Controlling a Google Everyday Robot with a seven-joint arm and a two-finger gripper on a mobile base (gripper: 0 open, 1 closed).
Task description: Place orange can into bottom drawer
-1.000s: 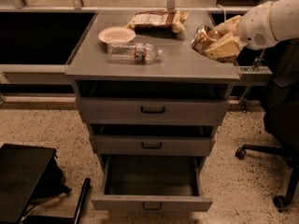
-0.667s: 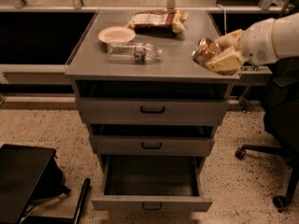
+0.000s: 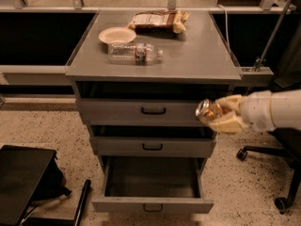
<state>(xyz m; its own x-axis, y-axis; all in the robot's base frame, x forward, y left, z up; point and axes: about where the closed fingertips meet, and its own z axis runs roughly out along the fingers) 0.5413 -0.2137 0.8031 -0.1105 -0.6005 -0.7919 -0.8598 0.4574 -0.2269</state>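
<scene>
The arm is reaching in from the 3 o'clock side, and the gripper (image 3: 222, 116) is clenching the orange can (image 3: 207, 111) between its pale fingers (image 3: 229, 125). The can is lying tilted on its side in that grasp, its shiny top end facing toward 9 o'clock. It is hanging in the air just in front of the cabinet's right edge, level with the top drawer (image 3: 141, 111) and touching nothing but the fingers.

Down at 6 o'clock, the bottom drawer (image 3: 151, 205) is standing pulled well out, its grey floor showing from wall to wall. The can is sitting up at about 1 o'clock from that open box, well apart from it and not over its opening. The middle drawer (image 3: 153, 146) and the top one are each showing a dark gap above the front panel; what is lying inside them I cannot tell.

Up on the cabinet top (image 3: 202, 55), toward 12 o'clock, a clear plastic bottle (image 3: 135, 53) is lying on its side. A small pale plate (image 3: 117, 35) is resting just behind it, showing only its plain face. A brown-and-white snack bag (image 3: 157, 20) is lying at 2 o'clock from the plate, near the back edge.

An office chair's base (image 3: 282, 173) is standing at 4 o'clock.
</scene>
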